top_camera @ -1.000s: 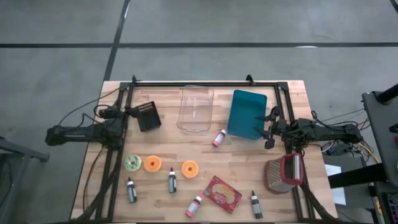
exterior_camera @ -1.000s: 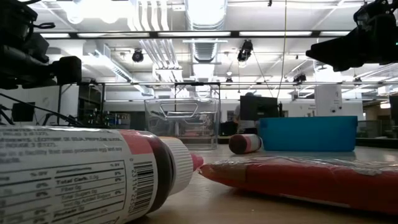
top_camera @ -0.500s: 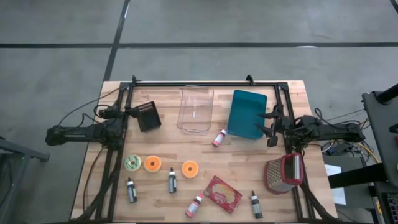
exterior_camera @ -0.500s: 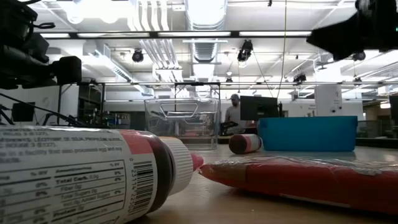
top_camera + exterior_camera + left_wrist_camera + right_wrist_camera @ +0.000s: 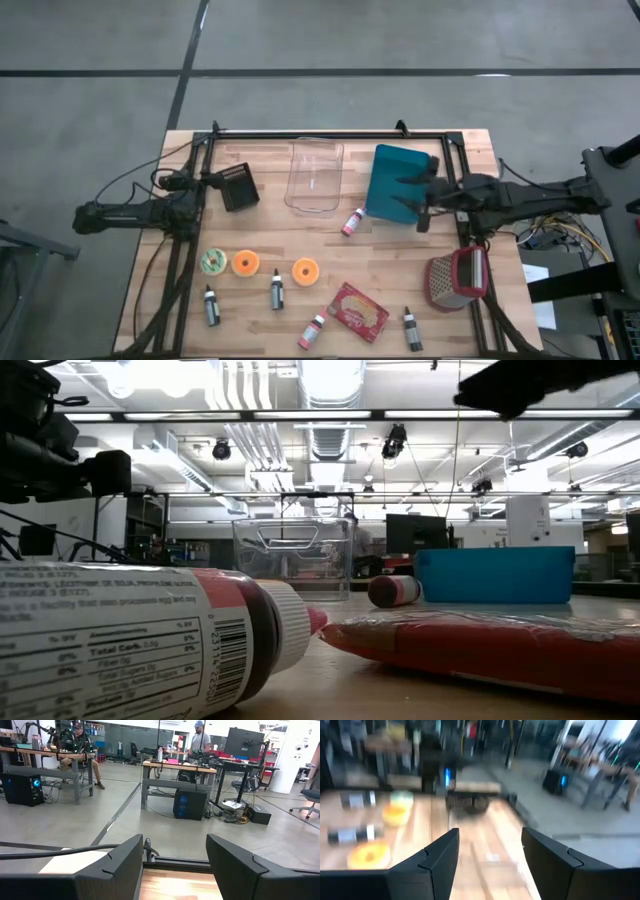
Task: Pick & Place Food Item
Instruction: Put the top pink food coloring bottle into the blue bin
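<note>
From above we count three round donut-like food items (image 5: 246, 264) in a row near the left front, five small bottles, and the right gripper (image 5: 404, 196) spread open and empty over the teal bin (image 5: 385, 175). At table height a bottle (image 5: 130, 635) close up hides much. In the left wrist view, the left gripper (image 5: 174, 862) waits open, holding nothing; the right wrist view is blurred.

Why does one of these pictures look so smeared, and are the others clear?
Right wrist view: smeared by motion blur, the orange rings mere blobs. Low view: the nearest bottle looms huge and soft, ceiling lamps glare. High view: even light, crisp over the wooden table. Left wrist view: sharp, room well lit.
</note>
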Controlling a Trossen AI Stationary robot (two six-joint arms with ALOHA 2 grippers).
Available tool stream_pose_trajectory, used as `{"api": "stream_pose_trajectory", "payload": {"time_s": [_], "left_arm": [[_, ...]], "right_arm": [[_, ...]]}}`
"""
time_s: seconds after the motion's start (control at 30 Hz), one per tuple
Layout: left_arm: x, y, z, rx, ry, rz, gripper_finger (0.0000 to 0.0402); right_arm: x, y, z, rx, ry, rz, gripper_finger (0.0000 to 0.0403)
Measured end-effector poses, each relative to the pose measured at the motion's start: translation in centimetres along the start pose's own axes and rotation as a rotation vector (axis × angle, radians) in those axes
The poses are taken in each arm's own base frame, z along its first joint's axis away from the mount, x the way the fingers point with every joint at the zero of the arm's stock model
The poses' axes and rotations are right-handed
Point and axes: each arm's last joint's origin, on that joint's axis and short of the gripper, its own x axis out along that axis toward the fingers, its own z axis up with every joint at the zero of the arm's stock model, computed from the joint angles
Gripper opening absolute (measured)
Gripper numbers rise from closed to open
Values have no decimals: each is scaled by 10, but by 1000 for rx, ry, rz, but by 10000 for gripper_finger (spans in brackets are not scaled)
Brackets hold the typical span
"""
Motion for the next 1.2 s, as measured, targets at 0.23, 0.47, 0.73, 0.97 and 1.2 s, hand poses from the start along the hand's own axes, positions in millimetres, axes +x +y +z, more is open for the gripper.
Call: {"api": "stream_pose_trajectory", "payload": {"time_s": [0.23,0.47,0.73,0.97,1.2], "left_arm": [[0,0,0,0,0,0,223],[0,0,0,0,0,0,223],[0,0,0,0,0,0,223],[0,0,0,0,0,0,223],[0,0,0,0,0,0,223]], "right_arm": [[35,9,29,-126,388,33,212],[85,24,45,-207,559,56,212],[128,39,42,-369,852,113,212],[149,46,26,-525,954,254,212],[161,41,6,-538,893,339,212]]}}
